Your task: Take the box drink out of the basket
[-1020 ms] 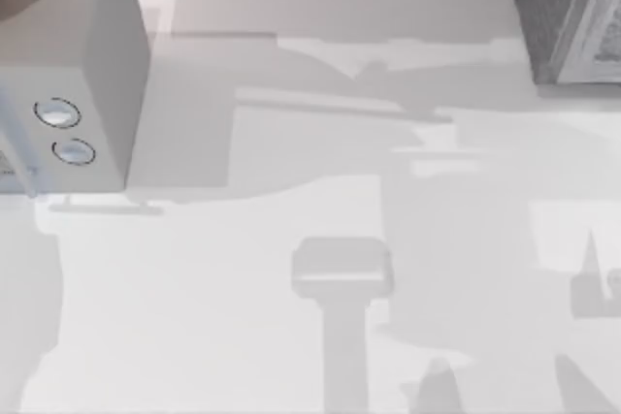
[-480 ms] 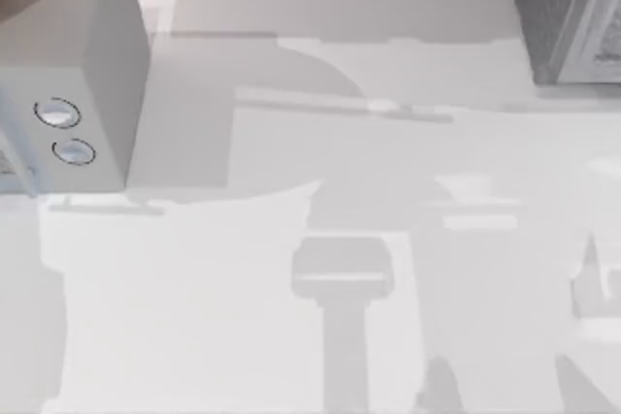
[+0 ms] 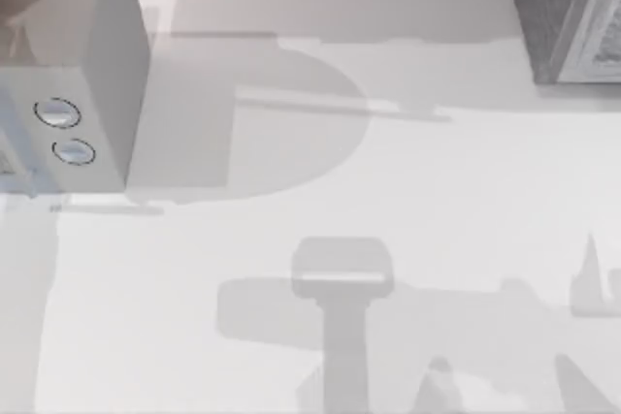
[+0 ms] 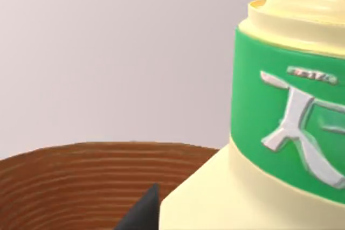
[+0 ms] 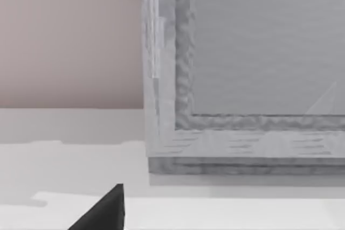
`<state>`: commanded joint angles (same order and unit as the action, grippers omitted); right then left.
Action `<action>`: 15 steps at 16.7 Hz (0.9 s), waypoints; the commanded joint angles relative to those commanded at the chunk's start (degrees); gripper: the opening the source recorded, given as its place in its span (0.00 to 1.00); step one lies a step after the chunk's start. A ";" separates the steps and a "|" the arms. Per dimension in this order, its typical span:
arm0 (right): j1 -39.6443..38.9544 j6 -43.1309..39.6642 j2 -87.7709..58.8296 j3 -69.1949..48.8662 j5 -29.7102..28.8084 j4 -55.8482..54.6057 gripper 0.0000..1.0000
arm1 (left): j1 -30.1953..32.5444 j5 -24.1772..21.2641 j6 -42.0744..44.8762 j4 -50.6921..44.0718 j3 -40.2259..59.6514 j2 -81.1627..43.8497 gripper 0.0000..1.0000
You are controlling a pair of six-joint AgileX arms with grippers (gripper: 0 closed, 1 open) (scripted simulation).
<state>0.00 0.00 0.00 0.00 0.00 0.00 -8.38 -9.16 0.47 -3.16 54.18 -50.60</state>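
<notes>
The box drink (image 4: 280, 117) looms very close in the left wrist view, upright, pale yellow with a green label band bearing white characters. Its body rises above the ribbed brown wall of the basket (image 4: 64, 181). A dark tip of my left gripper (image 4: 144, 211) pokes up right beside the drink's lower shoulder; whether it touches the drink I cannot tell. In the right wrist view a dark tip of my right gripper (image 5: 105, 211) hangs over the white table, short of a grey textured box (image 5: 253, 68).
The top view holds a grey box with two round buttons (image 3: 68, 94) at the left edge and the grey textured box (image 3: 572, 16) at the back right. Arm shadows lie across the white table (image 3: 320, 172) toward its front.
In the top view the broad shadows have slid from the table's middle and right toward the front edge. The boxes have not moved.
</notes>
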 joint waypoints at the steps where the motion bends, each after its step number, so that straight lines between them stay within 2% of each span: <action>1: 0.00 0.00 0.00 0.00 0.00 0.00 1.00 | 0.76 0.83 -0.03 0.32 -5.74 5.16 0.00; 6: 0.00 0.00 0.00 0.00 0.00 0.00 1.00 | 4.59 5.02 -0.24 1.76 -33.01 29.96 0.00; 9: 0.00 0.00 0.00 0.00 0.00 0.00 1.00 | 6.62 7.24 -0.37 2.49 -45.40 41.80 0.00; 12: 0.00 0.00 0.00 0.00 0.00 0.00 1.00 | 8.01 8.76 -0.45 3.01 -52.51 48.92 0.00; 15: 0.00 0.00 0.00 0.00 0.00 0.00 1.00 | 8.38 9.16 -0.47 3.15 -54.18 50.60 0.00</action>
<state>0.00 0.00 0.00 0.00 0.00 0.00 0.00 0.00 0.00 0.00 0.00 0.00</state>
